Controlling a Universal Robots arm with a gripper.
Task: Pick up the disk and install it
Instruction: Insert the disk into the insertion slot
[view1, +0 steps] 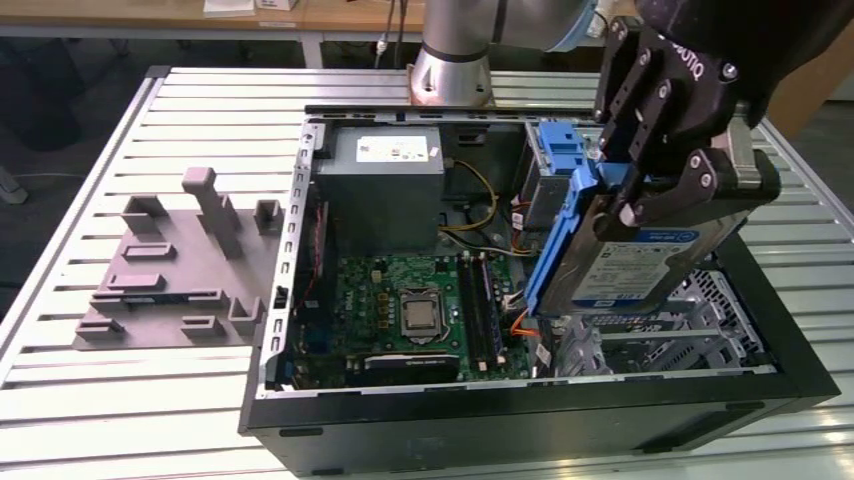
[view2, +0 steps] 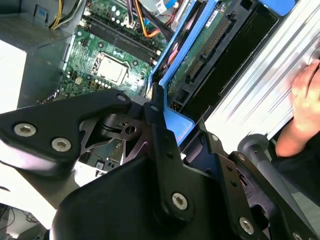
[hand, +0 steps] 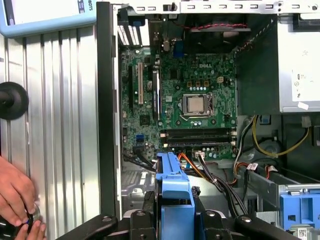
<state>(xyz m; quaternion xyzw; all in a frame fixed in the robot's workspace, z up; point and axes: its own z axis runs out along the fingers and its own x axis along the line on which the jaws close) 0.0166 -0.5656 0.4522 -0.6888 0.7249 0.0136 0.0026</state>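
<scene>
Black gripper (view1: 635, 192) clamps the silver, blue-railed disk (view1: 641, 268) on edge. Its long axis slants down toward the grey metal cage (view1: 694, 318) just below.

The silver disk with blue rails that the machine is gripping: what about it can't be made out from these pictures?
- Exterior view: the black end effector covers the top end of the flat silver-metal disk with blue plastic rails.
- Exterior view: the disk itself hides what lies under its lower end, so how far it is seated is unclear.
- Second wrist view: the disk shows its green circuit-board side, its label side facing away.
</scene>
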